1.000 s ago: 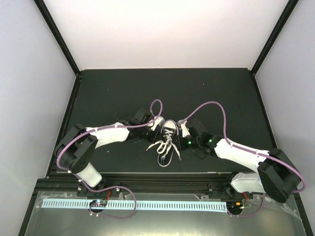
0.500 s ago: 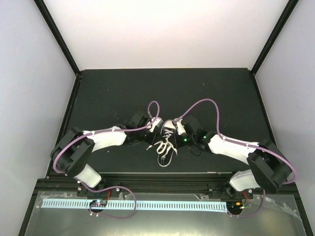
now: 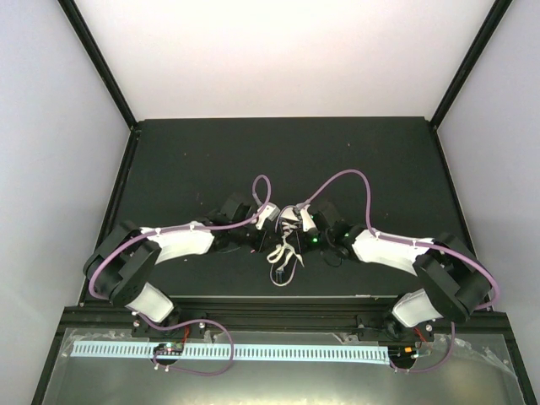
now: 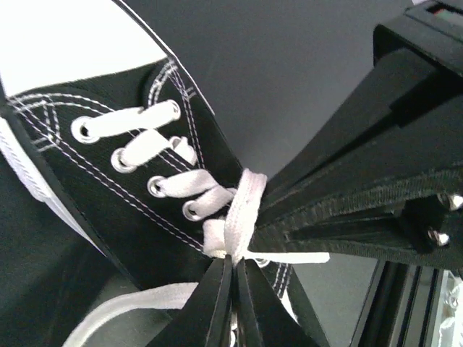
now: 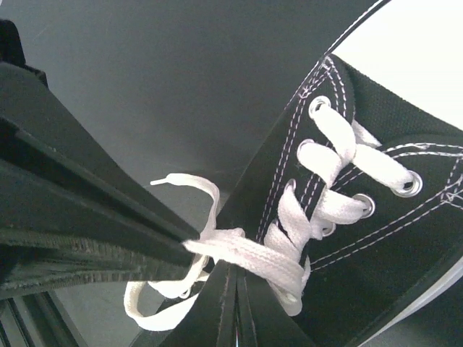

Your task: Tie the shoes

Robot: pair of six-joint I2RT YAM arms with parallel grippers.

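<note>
Overhead: shoe (image 3: 289,221) at centre frame. Left gripper (image 3: 272,224) and right gripper (image 3: 305,226) have closed in on it from both sides over the last second. The laces (image 3: 285,251) are bunched just below.

Left wrist: fingers (image 4: 217,289) pinched shut on the laces (image 4: 242,210) by the eyelets.

Right wrist: the same, clamped on the laces (image 5: 246,254).

I judge the crossing is under way.

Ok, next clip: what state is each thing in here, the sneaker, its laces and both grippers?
sneaker: upright on its sole, between the two grippers.
laces: threaded through the eyelets, no finished bow, loose ends trailing on the table.
left gripper: shut on the laces near the top eyelets.
right gripper: shut on the laces from the opposite side.
</note>
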